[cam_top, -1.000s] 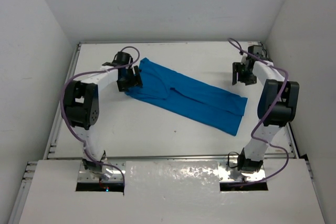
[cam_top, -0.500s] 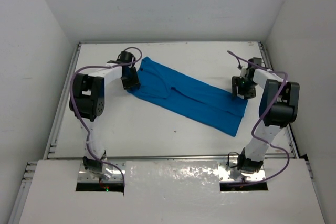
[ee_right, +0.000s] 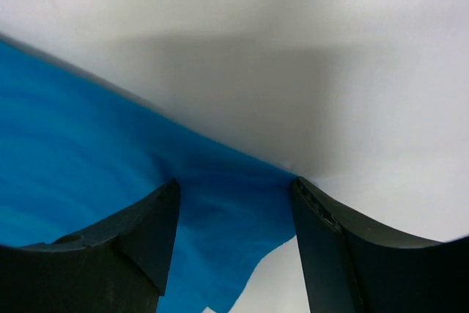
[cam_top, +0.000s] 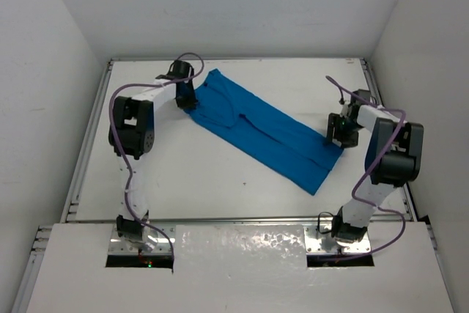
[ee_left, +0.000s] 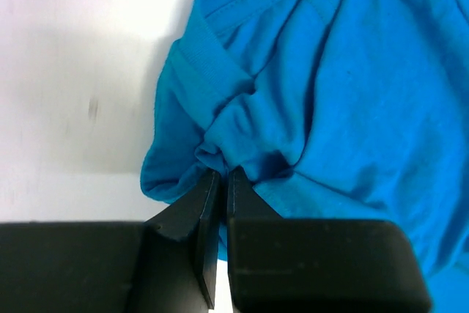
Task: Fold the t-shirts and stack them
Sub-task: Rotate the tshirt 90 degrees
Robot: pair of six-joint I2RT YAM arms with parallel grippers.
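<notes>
left gripper (ee_left: pixel 220 175) pinches t-shirt (ee_left: pixel 344 93) edge, right gripper (ee_right: pixel 234 192) spread around its corner.

Top cam sits high behind the near edge, looking down over the table (cam_top: pixel 220 188), while both wrist cams sit super close, each facing its own end of the same blue t-shirt (cam_top: pixel 264 126).

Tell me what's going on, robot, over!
Left gripper shut on shirt edge. Right gripper open, straddling shirt's other end. Nothing in the way.
</notes>
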